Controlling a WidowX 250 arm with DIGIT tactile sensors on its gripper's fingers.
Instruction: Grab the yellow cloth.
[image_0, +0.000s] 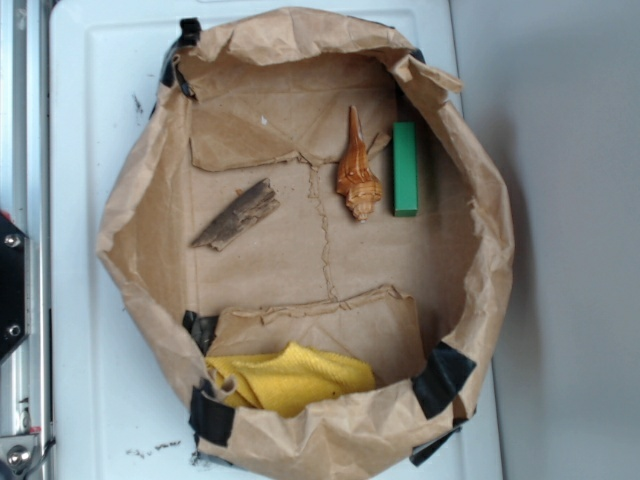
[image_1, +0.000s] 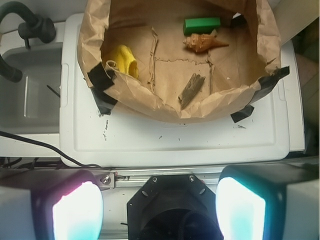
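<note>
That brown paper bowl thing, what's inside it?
Inside the brown paper bowl lie a yellow cloth, a green block, an orange shell and a piece of bark. The paper wall covers part of the cloth.

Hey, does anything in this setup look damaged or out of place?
The brown paper tub is crumpled, with a ragged tear across its floor and black tape patches on the rim. Dark crumbs lie on the white surface outside. The yellow cloth sits bunched against the wall.

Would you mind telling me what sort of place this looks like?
Probably a lab test bench, not a home: a brown paper tub taped with black tape sits on a white plastic lid, holding odd props such as a yellow cloth and a green block.
</note>
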